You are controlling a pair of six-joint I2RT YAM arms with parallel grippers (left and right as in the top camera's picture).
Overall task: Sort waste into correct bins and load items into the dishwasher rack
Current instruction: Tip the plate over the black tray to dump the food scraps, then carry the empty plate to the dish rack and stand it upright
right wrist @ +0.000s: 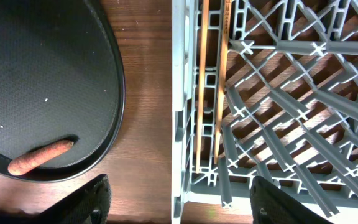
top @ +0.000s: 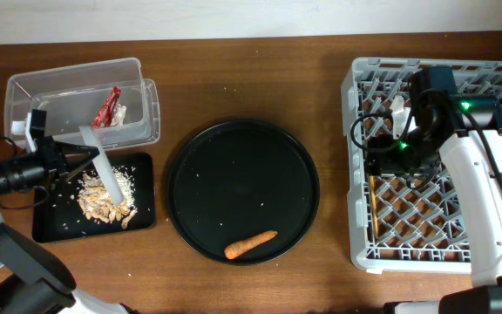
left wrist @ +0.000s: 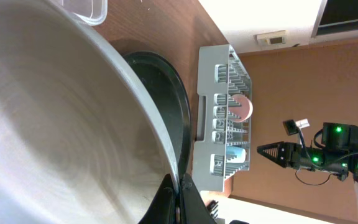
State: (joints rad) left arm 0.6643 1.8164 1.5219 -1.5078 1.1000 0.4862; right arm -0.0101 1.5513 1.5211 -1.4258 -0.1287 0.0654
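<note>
Left of the round tray, the left gripper clamps the tilted plate above scraps; right of it, the right gripper, fingers spread wide and empty, hangs over chopsticks in the rack.

The overhead view looks straight down on the whole bench. The left wrist view, rolled sideways and close against a white plate, faces across the round black tray to the dishwasher rack. The right wrist view looks down from near on that rack's edge and the tray's rim, both also seen overhead.
</note>
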